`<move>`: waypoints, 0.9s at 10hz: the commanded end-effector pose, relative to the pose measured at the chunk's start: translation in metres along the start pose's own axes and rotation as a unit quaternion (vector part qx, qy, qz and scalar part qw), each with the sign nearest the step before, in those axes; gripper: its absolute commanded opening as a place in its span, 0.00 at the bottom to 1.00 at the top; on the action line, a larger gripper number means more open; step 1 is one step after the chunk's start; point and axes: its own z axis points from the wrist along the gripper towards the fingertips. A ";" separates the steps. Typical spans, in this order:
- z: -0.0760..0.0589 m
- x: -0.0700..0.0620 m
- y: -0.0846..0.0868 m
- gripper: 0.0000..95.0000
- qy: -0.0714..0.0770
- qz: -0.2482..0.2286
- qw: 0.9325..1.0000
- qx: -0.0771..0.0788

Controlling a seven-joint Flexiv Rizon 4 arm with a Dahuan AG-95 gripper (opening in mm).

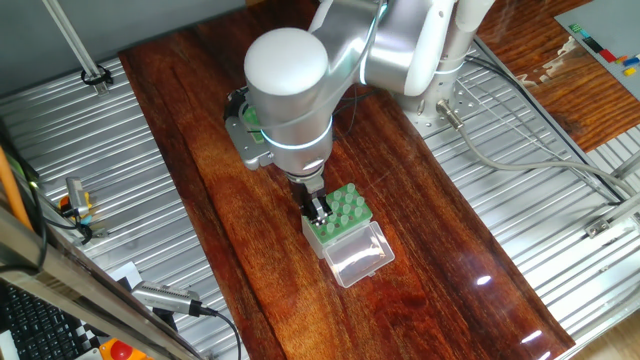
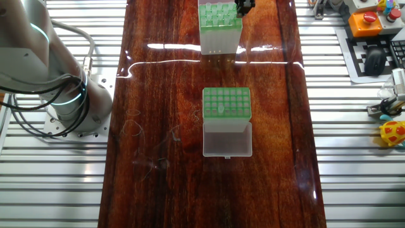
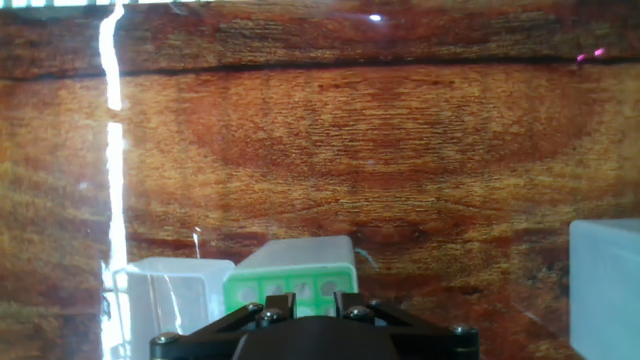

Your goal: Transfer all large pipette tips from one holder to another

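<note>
Looks like a robotics lab / test bench. A robot arm (image 1: 300,90) is bolted beside a glossy wooden tabletop (image 2: 164,95) laid over ribbed aluminium rails (image 2: 57,183). Off the wood: a keyboard (image 2: 380,60), an orange emergency-stop box (image 2: 370,22), loose cables (image 1: 530,160) and small coloured toys (image 2: 395,133). On the wood: two green-topped pipette-tip boxes (image 2: 226,111) (image 2: 219,25), i.e. lab consumables as test props.

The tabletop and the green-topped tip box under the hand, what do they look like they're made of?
The tabletop looks like dark red-brown wood with a glossy varnish: visible grain and bright light reflections. The tip box looks like plastic: matte green hole grid, pale translucent sides, and a clear, shiny hinged lid.
</note>
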 end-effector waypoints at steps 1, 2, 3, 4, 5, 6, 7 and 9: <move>0.001 0.003 -0.002 0.20 0.000 -0.001 1.000 0.000; 0.002 0.004 -0.002 0.20 0.000 -0.002 1.000 -0.001; 0.002 0.005 -0.003 0.20 0.000 -0.002 1.000 -0.003; 0.003 0.005 -0.003 0.20 -0.001 -0.002 1.000 -0.004; 0.004 0.005 -0.002 0.20 -0.001 -0.001 1.000 -0.005; 0.004 0.005 -0.002 0.20 0.000 -0.001 1.000 -0.006; 0.004 0.005 -0.002 0.20 0.001 0.000 1.000 -0.007; 0.006 0.004 0.000 0.20 0.003 0.002 1.000 -0.007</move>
